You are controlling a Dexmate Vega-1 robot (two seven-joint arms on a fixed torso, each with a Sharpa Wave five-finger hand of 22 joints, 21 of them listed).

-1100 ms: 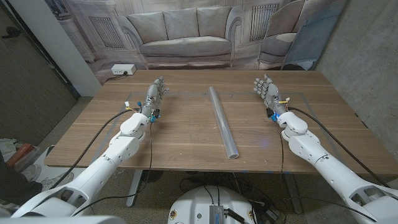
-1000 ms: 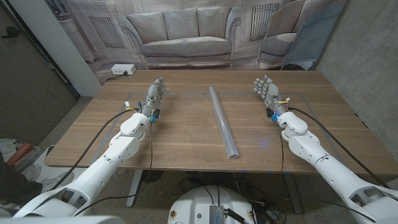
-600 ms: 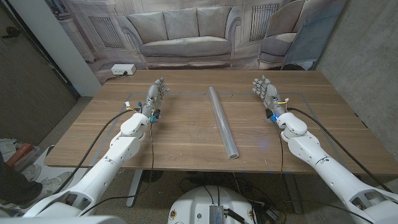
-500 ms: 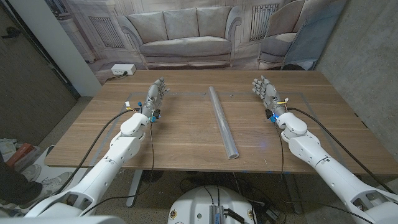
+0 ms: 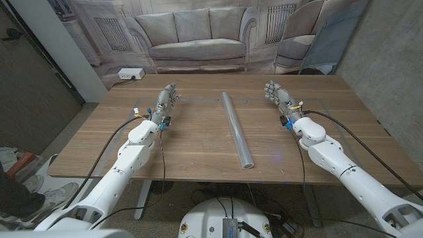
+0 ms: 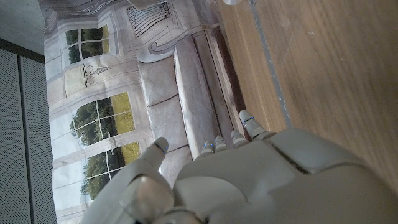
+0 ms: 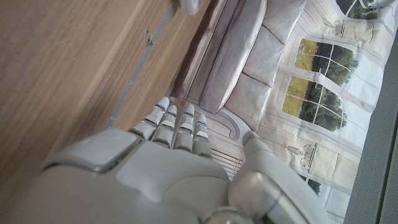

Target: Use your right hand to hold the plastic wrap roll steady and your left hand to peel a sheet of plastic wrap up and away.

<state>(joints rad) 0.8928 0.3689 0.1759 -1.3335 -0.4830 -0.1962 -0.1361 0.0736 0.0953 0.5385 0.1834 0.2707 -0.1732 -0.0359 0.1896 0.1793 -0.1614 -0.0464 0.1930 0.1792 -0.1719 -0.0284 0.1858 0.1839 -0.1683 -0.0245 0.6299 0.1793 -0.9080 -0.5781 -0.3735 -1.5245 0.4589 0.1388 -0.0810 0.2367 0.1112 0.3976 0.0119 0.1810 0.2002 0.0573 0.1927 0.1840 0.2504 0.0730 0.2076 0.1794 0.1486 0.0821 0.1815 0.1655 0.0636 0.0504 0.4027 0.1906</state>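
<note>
Head view: plastic wrap roll (image 5: 237, 129) lies lengthwise mid-table (image 5: 192, 142). Left hand (image 5: 165, 102) and right hand (image 5: 279, 96) flank it, well apart from it, fingers spread and holding nothing.

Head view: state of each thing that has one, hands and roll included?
plastic wrap roll: lying on its side along the table's middle, no sheet peeled off that shows, untouched by either hand.
left hand: open, holds nothing, fingers extended, well apart from the roll.
right hand: open, holds nothing, fingers spread, apart from the roll.
power strip: on the floor behind the table; a black cord is plugged in.
</note>
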